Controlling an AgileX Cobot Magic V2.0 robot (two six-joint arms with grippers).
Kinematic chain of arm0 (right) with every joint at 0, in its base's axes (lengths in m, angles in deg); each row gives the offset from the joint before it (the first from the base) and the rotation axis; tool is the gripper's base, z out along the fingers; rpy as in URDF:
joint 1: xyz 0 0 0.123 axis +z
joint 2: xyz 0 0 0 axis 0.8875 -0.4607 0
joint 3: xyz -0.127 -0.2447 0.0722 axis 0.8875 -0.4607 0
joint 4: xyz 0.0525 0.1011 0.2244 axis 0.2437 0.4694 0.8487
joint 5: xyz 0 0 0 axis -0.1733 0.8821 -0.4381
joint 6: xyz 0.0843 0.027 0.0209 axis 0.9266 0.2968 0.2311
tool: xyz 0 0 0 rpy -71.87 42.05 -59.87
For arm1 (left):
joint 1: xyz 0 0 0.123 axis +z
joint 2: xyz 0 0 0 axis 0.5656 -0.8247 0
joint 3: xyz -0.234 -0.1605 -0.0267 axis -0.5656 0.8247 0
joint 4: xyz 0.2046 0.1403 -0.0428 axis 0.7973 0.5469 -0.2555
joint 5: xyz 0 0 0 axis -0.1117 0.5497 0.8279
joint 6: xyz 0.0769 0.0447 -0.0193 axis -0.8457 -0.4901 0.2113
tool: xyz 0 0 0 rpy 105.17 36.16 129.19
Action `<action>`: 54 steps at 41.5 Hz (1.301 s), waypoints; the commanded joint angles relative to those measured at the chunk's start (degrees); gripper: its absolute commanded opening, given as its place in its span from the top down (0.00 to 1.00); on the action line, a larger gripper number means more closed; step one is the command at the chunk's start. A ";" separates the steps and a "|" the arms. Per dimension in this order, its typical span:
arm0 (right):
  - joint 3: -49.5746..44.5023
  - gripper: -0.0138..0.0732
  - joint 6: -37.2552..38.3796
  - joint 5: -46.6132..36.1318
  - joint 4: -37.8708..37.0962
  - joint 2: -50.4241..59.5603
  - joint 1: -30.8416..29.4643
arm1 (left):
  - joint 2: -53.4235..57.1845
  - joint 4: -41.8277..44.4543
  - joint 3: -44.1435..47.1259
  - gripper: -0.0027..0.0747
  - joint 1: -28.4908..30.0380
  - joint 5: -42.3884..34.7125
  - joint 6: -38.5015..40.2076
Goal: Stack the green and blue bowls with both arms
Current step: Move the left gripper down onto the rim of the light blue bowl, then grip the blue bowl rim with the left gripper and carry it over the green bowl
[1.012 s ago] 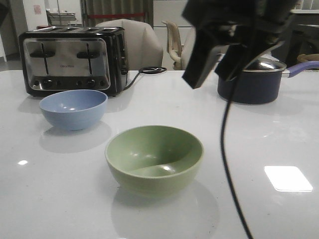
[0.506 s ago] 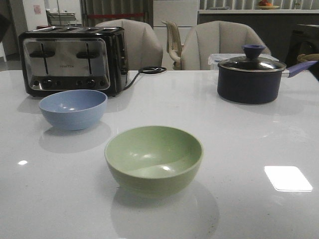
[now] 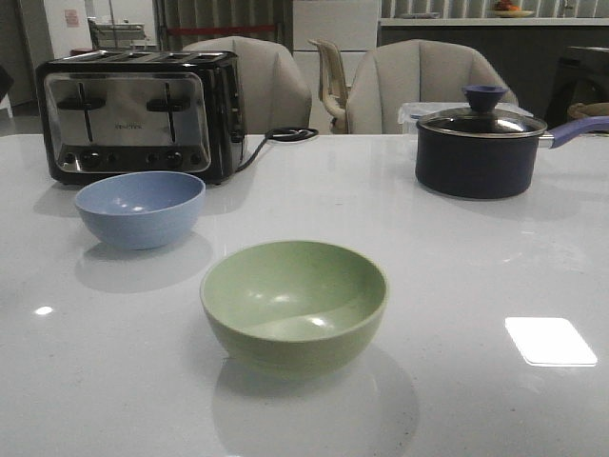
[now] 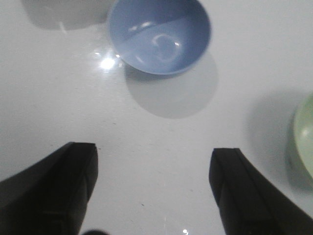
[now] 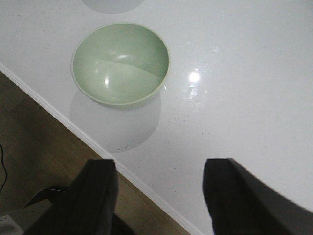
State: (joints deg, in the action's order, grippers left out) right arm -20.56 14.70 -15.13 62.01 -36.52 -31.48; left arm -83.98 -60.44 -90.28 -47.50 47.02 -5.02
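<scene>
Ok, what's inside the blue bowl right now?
Nothing. The blue bowl shows a bare interior with only light glints in the left wrist view. From the front its near wall hides the bottom. The green bowl sits apart, also empty.

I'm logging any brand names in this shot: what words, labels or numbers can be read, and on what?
Toaster: a small brand mark on the front between the two levers, too small and blurred to read.
Green bowl, blue bowl, saucepan: no text.
Wall in the back, top left: a small pinkish notice, illegible.
Nothing else carries text in any view.
</scene>
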 commanded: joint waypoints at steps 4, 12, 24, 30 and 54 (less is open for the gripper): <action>1.50 0.27 -0.01 -3.99 -0.16 0.32 -0.05 | -9.96 0.10 -10.81 0.29 4.60 -1.88 0.00; 1.50 0.27 -0.01 -3.99 -0.16 0.32 -0.05 | -22.61 0.10 -21.01 0.29 4.60 -2.07 0.00; 1.50 0.27 -0.01 -3.99 -0.16 0.32 -0.05 | -37.43 0.10 -31.80 0.29 4.60 -4.22 0.00; 1.50 0.27 -0.01 -3.99 -0.16 0.32 -0.05 | -42.35 -0.21 -34.46 0.29 4.60 -5.61 0.00; 1.50 0.27 -0.01 -3.99 -0.16 0.32 -0.05 | -44.85 -0.37 -39.19 0.84 4.46 2.09 0.00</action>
State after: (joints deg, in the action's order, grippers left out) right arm -20.56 14.83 -15.23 62.01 -36.52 -31.48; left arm -132.85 -60.56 -125.81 -42.99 47.45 -5.02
